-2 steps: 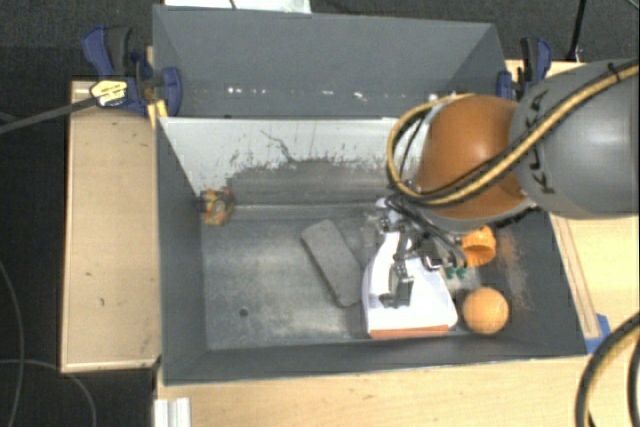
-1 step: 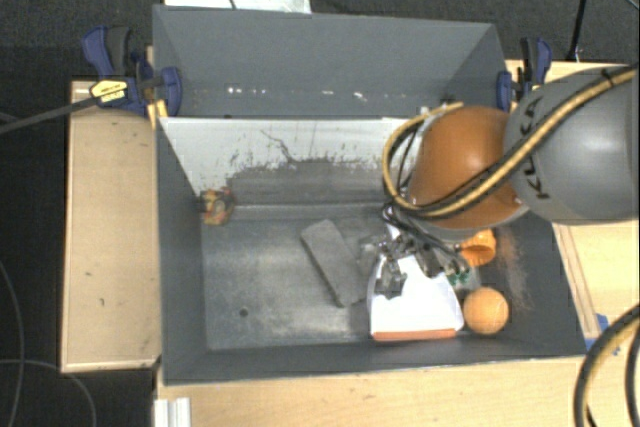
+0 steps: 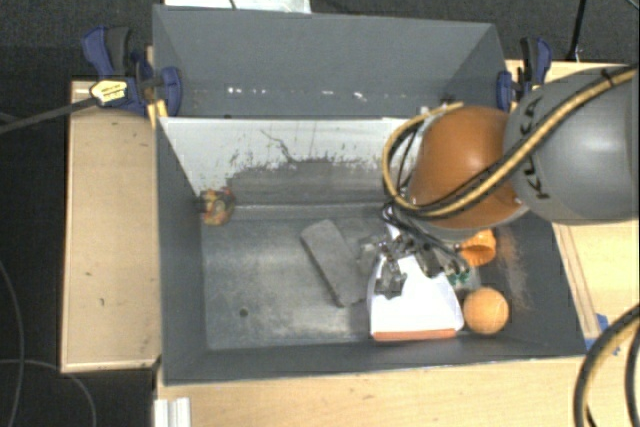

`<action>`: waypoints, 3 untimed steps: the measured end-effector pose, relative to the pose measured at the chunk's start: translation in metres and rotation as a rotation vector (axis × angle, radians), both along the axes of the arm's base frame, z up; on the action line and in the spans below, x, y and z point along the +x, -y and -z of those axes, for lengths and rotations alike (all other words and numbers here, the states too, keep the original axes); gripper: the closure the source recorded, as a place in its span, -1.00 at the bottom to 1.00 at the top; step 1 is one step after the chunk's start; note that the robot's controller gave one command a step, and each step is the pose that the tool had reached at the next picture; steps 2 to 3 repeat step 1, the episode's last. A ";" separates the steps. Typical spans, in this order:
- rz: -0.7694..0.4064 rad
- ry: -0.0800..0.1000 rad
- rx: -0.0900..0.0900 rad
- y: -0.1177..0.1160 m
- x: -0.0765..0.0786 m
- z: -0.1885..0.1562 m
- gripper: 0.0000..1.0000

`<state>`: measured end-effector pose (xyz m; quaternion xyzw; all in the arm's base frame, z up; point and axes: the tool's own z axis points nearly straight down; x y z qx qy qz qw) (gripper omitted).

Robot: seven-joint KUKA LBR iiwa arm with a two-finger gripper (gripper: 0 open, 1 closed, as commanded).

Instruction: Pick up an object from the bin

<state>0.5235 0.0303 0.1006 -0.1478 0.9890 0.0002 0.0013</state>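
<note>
Grey metal bin (image 3: 250, 320) on a pale wooden board, dark floor around.

Hidden or unclear:
- Small orange thing (image 3: 481, 248) near the right wall, half covered by the wrist; kind not readable.
- Small brownish lump (image 3: 213, 207) in the back left corner, too small to identify.
- Upper left part of the white flat box (image 3: 425, 310) masked by the gripper; orange-red strip along its near edge.
- Opening of the gripper: cannot tell, lost among dark wrist hardware.

Arm:
- Grey arm (image 3: 590, 165) entering from the right, bent down into the bin.
- Rounded orange cover (image 3: 455, 165) at the wrist, looped with black and yellow cables.
- Gripper (image 3: 388, 277) pointing down, low over the left upper edge of the white flat box, front right of the floor. Nothing seen held.

Surface:
- Floor scuffed, back wall pale and scratched.
- Flat grey block (image 3: 330, 260) lying slantwise mid-floor, just left of the gripper.
- Orange ball (image 3: 487, 311) just beside the box's right edge.
</note>
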 end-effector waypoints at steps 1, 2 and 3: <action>-0.017 0.007 0.001 0.008 -0.008 -0.115 1.00; -0.017 0.007 0.001 0.008 -0.008 -0.115 1.00; -0.017 0.007 0.001 0.008 -0.008 -0.115 1.00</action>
